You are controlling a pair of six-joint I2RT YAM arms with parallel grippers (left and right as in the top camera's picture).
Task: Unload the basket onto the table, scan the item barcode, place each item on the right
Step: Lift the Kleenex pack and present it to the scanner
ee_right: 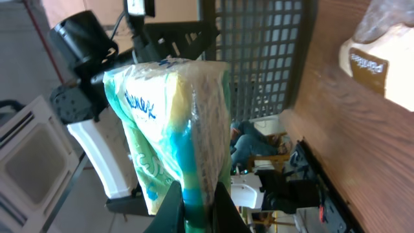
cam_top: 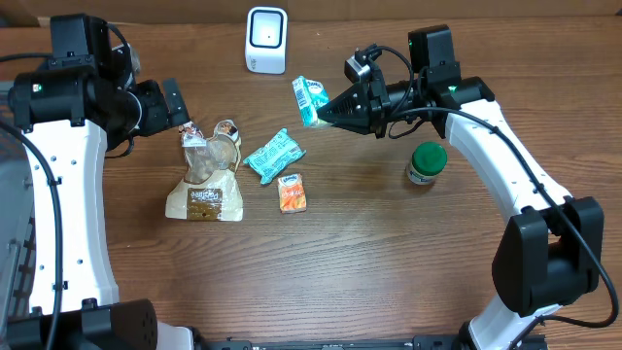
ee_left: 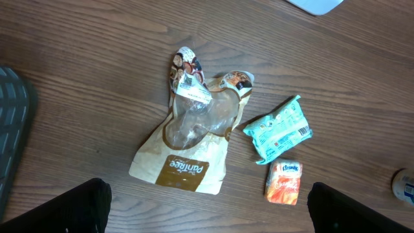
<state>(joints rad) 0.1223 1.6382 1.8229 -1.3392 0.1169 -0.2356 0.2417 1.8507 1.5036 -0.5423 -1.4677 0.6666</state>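
Tissue pack [cam_top: 309, 100] is up in the air, not on the table [cam_top: 369, 253]. The right gripper [cam_top: 328, 109] pinches it by one edge, jaws pressed together on the wrapper. The pack is near the white scanner [cam_top: 266, 39], a little to its right and closer to the robot. In the right wrist view the pack [ee_right: 171, 123] stands upright above the fingers [ee_right: 169, 208], green and blue with a yellow band.

The left gripper [cam_top: 181, 105] has its jaws spread wide and holds nothing. It hangs over the left part of the table, just beside the top of a brown bag [cam_top: 204, 180]. From the left wrist the bag [ee_left: 187, 152] lies flat. To its right are a teal packet [ee_left: 278, 129] and a small orange packet [ee_left: 283, 182], close together. A bottle [cam_top: 426, 162] with a green lid stands on the right side, under the right arm.
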